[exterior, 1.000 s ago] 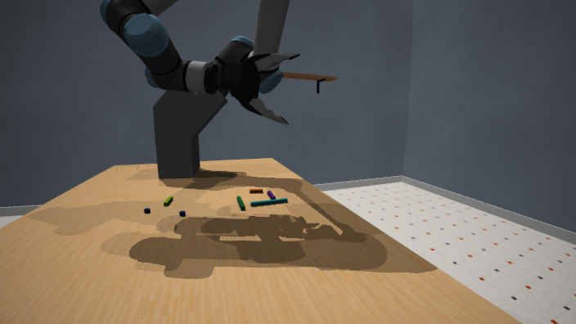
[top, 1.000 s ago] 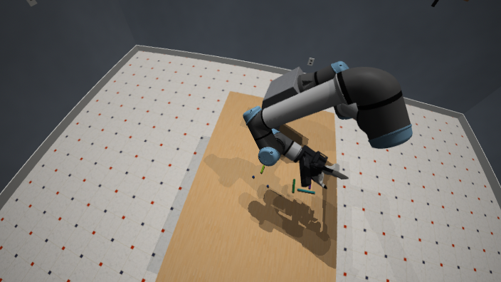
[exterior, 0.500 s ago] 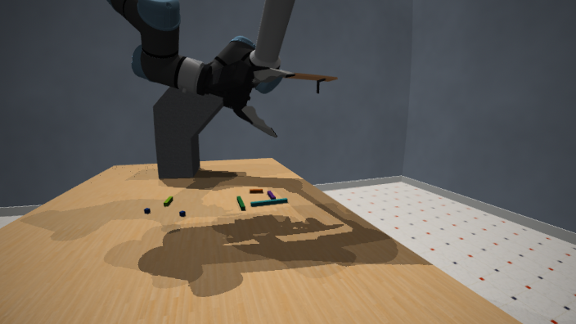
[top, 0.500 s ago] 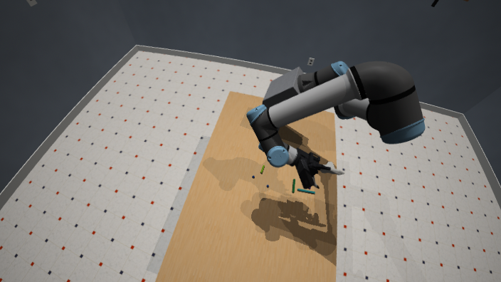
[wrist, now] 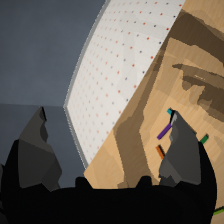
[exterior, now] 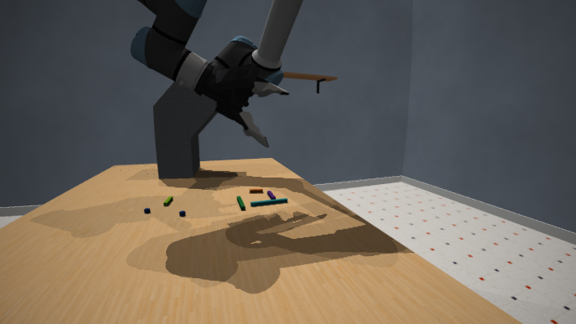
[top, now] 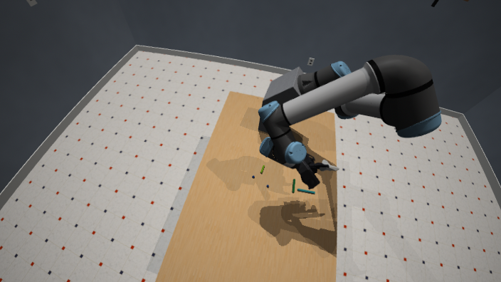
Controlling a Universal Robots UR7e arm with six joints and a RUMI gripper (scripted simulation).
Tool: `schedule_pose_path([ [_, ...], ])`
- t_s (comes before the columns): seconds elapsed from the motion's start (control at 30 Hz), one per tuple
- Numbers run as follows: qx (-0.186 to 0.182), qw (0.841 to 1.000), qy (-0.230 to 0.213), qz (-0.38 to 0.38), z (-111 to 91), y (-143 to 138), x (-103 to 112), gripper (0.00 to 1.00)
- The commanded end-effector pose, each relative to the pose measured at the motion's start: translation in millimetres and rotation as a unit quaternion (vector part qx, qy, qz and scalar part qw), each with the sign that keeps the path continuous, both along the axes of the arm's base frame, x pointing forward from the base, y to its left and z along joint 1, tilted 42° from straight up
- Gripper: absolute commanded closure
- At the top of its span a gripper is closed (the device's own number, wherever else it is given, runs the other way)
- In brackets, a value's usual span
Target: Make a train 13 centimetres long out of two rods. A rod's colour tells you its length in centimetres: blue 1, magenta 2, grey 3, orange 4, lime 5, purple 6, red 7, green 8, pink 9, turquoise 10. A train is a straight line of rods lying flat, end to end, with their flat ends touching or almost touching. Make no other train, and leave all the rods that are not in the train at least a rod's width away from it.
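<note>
Table [top: 213, 228] [exterior: 102, 278] [wrist: 145, 115], tan, faint grain. Floor [top: 107, 149] [exterior: 429, 221] [wrist: 107, 85], white, red and dark dots. Walls [top: 220, 32] [exterior: 352, 135] [wrist: 35, 55], slate blue. Arm [top: 327, 96] [exterior: 282, 33], black, grey, blue caps. Small cubes [top: 267, 186] [exterior: 182, 213], seemingly dark blue.

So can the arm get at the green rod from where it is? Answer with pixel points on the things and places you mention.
Probably yes: the fingers [top: 325, 174] [exterior: 267, 119] are open, and nothing covers the green rod [top: 294, 186] [exterior: 240, 203], though the turquoise rod [top: 306, 191] [exterior: 269, 202] close beside might crowd them.
</note>
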State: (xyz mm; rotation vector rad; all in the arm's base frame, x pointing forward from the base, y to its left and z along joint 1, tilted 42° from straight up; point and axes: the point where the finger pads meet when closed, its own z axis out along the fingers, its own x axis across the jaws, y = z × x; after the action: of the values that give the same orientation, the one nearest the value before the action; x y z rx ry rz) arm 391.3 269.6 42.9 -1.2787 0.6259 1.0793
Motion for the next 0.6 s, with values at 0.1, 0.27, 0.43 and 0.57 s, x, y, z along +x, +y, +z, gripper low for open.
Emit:
schedule_pose_path([
  [0.1, -0.053, 0.996, -0.075, 0.015, -16.2, 6.0, -12.4, 0.0],
  [0.27, -0.089, 0.986, -0.138, 0.028, -30.0, 11.1, -21.8, 0.0],
  [0.43, -0.106, 0.979, -0.169, 0.035, -36.7, 13.7, -26.6, 0.0],
  [0.57, -0.132, 0.967, -0.214, 0.044, -46.6, 17.3, -33.1, 0.0],
])
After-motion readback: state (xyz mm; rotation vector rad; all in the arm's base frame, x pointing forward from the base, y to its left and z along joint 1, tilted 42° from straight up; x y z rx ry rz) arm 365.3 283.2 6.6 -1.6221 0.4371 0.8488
